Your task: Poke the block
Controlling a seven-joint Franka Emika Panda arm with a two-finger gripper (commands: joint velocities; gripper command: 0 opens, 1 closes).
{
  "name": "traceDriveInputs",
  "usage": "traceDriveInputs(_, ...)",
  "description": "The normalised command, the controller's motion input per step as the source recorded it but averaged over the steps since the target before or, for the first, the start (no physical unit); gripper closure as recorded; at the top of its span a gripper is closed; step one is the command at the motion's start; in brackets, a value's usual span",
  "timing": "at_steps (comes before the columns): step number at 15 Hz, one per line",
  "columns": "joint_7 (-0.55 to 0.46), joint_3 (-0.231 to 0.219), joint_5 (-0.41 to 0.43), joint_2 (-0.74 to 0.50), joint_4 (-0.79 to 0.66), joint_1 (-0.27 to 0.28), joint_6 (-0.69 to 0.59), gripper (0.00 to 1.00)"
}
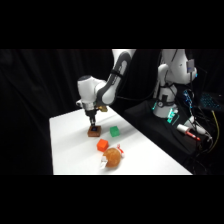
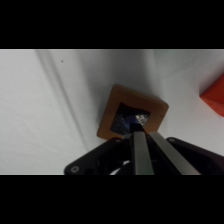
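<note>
From the side, the pincer (image 1: 93,124) comes straight down from above and its tip sits at the top of the block (image 1: 93,132), which lies on the white table (image 1: 70,150) towards the far left of the group of things. The green cube (image 1: 115,131) stands apart to the block's right, and the orange-red block (image 1: 102,145) lies nearer the camera, with a brownish wrapped lump (image 1: 113,158) just beside it. The poke itself looks to be in hand: the tip seems to meet or nearly meet the block's top. Whether it truly touches cannot be told from here.

In the wrist view, the block (image 2: 131,119) fills the middle, a brown square frame around a dark blue centre. The pincer (image 2: 141,131) has its two fingers drawn together into one narrow tip, holding nothing, and that tip lands on the dark centre. A corner of the orange-red block (image 2: 215,96) shows at the right edge, well apart.

As I judge it, the next move calls for a short, gentle press straight down, or a lift away if contact is made, without pushing the block sideways.
</note>
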Motion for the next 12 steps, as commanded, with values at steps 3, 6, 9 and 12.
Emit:
traceDriveInputs(3,-0.08,0.094,0.130,0.11,0.11,-0.093,0.12,0.98)
traceDriveInputs(6,-0.08,0.090,0.122,0.10,0.11,-0.098,0.12,0.98)
traceDriveInputs(9,-0.08,0.090,0.115,0.09,0.11,-0.100,0.12,0.98)
traceDriveInputs(12,-0.09,0.098,0.116,0.09,0.10,-0.105,0.12,0.98)
